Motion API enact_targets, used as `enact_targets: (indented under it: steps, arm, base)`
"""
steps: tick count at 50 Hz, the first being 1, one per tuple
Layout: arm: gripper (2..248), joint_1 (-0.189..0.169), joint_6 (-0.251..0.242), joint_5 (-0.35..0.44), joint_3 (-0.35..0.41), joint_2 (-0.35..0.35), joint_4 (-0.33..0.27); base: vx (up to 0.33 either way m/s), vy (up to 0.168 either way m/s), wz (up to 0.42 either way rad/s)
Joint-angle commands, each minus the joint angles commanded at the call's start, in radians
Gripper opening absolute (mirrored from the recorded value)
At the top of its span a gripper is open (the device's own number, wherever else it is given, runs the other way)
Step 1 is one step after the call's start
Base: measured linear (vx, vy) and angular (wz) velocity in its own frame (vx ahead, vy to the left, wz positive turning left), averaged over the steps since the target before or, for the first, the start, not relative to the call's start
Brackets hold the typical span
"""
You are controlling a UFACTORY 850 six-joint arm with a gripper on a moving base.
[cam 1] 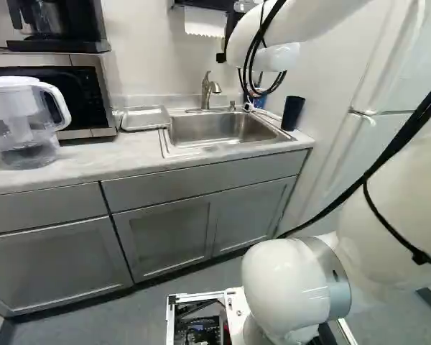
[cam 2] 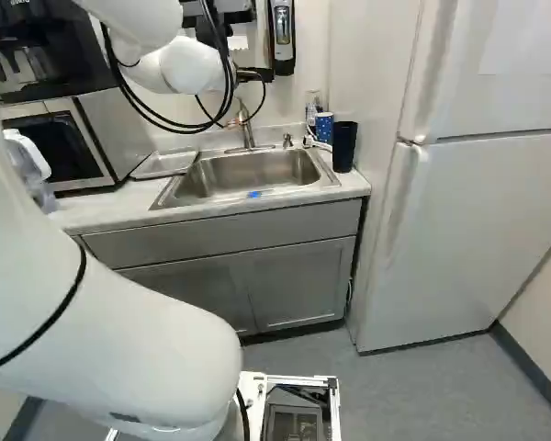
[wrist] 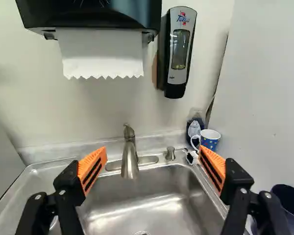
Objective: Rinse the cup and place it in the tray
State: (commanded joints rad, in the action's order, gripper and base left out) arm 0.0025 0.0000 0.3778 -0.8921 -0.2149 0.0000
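Looks like the very start to me, the reach for the cup, nothing rinsed yet. The gripper [wrist: 153,152] is open with its orange pads [wrist: 90,162] wide apart and nothing between them, pointing over the sink [cam 2: 250,175] at the faucet [wrist: 129,159], no water running that I can see

Calling the wall side of the sink 12 o'clock, the blue cup [wrist: 209,139] sits by the back corner at about 1 to 2, handle towards the faucet. There's also a dark tumbler [cam 2: 343,147] nearer 3, so honestly can't tell which one is meant. The tray [cam 1: 145,118] is over at about 9 to 10

Next move imo: pick the cup, shift the gripper towards 2 o'clock and drop to its height, then close squarely on the body. I'd watch the white cable [cam 2: 318,144] down there, easy to snag
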Motion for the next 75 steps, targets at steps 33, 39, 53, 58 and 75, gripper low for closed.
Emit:
enact_targets:
  steps: [33, 39, 53, 58, 75]
  arm:
    - [247, 0.0, 0.0, 0.0, 0.0, 0.0, 0.0]
    - [247, 0.0, 0.0, 0.0, 0.0, 0.0, 0.0]
    - [247, 0.0, 0.0, 0.0, -0.004, 0.005, 0.0]
    - [247, 0.0, 0.0, 0.0, -0.008, 0.009, 0.0]
    - [247, -0.004, 0.0, -0.001, -0.061, 0.068, 0.0]
  base:
    - [0.03, 0.0, -0.006]
    - [0.0, 0.0, 0.0]
    - [0.0, 0.0, 0.0]
    - [0.0, 0.0, 0.0]
    - [0.0, 0.0, 0.0]
